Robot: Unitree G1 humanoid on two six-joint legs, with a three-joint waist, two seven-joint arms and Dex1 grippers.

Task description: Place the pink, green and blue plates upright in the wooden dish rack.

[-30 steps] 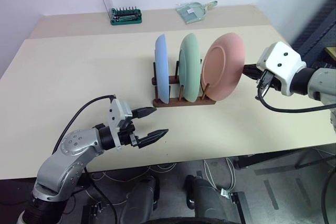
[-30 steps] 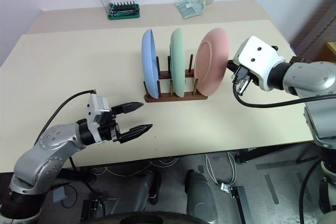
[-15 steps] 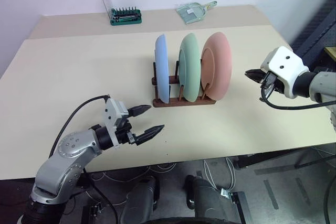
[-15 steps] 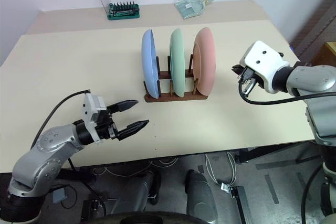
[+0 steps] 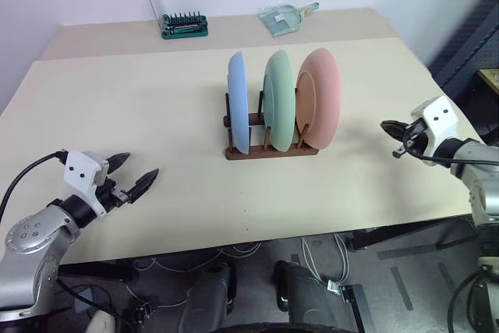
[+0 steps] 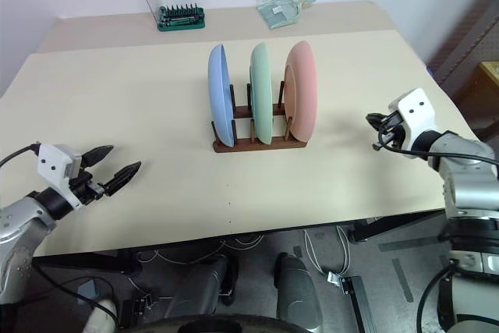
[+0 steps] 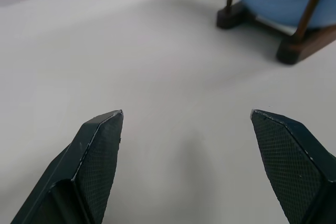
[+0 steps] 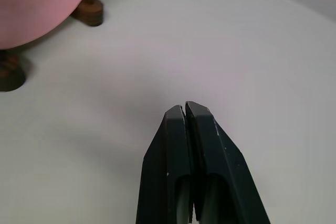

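— What's closest to us?

— The left gripper [image 5: 134, 172], out at the near left edge of the tabletop [image 5: 140, 107], fingers spread wide with nothing between them. It points across toward the rack.

— And the other one?

— The right gripper [image 5: 387, 125] is over the right side of the tabletop, its two black fingers [image 8: 189, 145] pressed flat together, holding nothing. It's well apart from the plates.

— So where are the plates?

— All three stand upright in the wooden dish rack [image 5: 271, 149], about mid-tabletop. The blue plate [image 5: 238, 103] is at the left end, the green plate [image 5: 277, 99] in the middle, the pink plate [image 5: 320, 97] at the right end, each on edge between the pegs. From the left wrist you can see the blue one sitting between two dark pegs above the base rail.

— Anything further back?

— A green bit set [image 5: 185, 26] with a clear lid standing open, near the far edge on the left. To its right, a clear plastic dustpan [image 5: 285, 17] lying flat.
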